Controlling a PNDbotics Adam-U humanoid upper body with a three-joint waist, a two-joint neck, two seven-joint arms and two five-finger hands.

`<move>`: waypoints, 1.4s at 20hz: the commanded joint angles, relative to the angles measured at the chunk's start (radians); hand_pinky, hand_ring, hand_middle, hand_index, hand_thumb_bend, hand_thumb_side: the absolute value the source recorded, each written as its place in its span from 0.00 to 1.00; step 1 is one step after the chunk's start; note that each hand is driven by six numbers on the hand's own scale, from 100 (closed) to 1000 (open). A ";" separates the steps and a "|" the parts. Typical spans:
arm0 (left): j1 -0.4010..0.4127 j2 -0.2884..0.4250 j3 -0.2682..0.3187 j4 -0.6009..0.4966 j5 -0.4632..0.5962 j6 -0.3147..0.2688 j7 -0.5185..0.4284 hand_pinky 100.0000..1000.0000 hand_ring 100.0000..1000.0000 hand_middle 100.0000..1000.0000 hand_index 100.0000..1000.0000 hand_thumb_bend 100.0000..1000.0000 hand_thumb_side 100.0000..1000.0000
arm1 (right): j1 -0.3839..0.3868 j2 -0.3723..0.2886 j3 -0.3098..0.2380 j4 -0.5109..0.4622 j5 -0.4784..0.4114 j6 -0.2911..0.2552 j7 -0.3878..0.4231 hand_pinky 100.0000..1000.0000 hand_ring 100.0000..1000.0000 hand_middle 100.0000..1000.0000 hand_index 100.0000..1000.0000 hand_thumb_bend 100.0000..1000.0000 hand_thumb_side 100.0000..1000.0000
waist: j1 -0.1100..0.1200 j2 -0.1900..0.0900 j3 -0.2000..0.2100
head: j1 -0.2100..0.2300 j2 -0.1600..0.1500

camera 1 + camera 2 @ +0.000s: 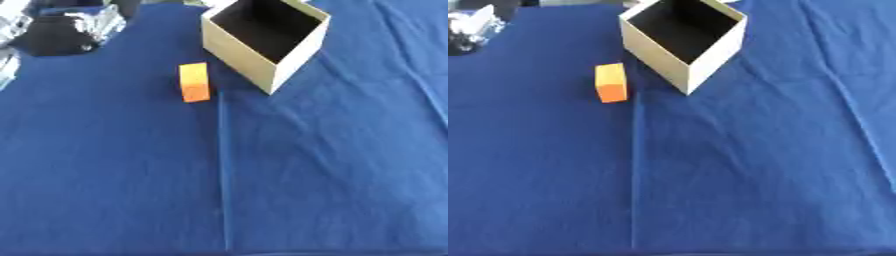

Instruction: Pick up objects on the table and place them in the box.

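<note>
An orange block (194, 82) lies on the blue cloth just left of the box's near corner, a small gap apart from it. The box (241, 52) is open-topped tan cardboard with a dark inside, turned corner-on toward me at the top centre; nothing shows inside it. A black and silver part of my left arm or hand (63, 29) sits at the top left corner, well left of the block and not touching it. My right hand shows in neither view.
The blue cloth (306, 175) covers the whole table, with a long crease (223, 170) running from the block toward the front edge and wrinkles at the right.
</note>
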 commanded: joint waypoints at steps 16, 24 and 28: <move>-0.193 -0.083 -0.046 0.145 -0.178 -0.030 -0.698 0.62 0.74 0.76 0.84 0.61 0.49 | -0.010 -0.016 -0.007 -0.016 -0.005 0.001 0.004 0.77 0.71 0.63 0.74 0.00 0.78 | 0.006 -0.027 0.004 | -0.057 -0.004; -0.201 -0.105 -0.056 0.222 -0.241 -0.057 -0.723 0.63 0.75 0.75 0.82 0.47 0.38 | -0.008 -0.012 -0.008 -0.016 -0.005 0.001 0.004 0.77 0.71 0.63 0.74 0.00 0.78 | 0.009 -0.032 0.001 | -0.051 0.006; -0.202 -0.107 -0.056 0.230 -0.245 -0.064 -0.720 0.63 0.75 0.75 0.82 0.47 0.38 | -0.008 -0.012 -0.008 -0.016 -0.005 0.001 0.004 0.77 0.71 0.63 0.74 0.00 0.78 | 0.009 -0.032 0.001 | -0.051 0.006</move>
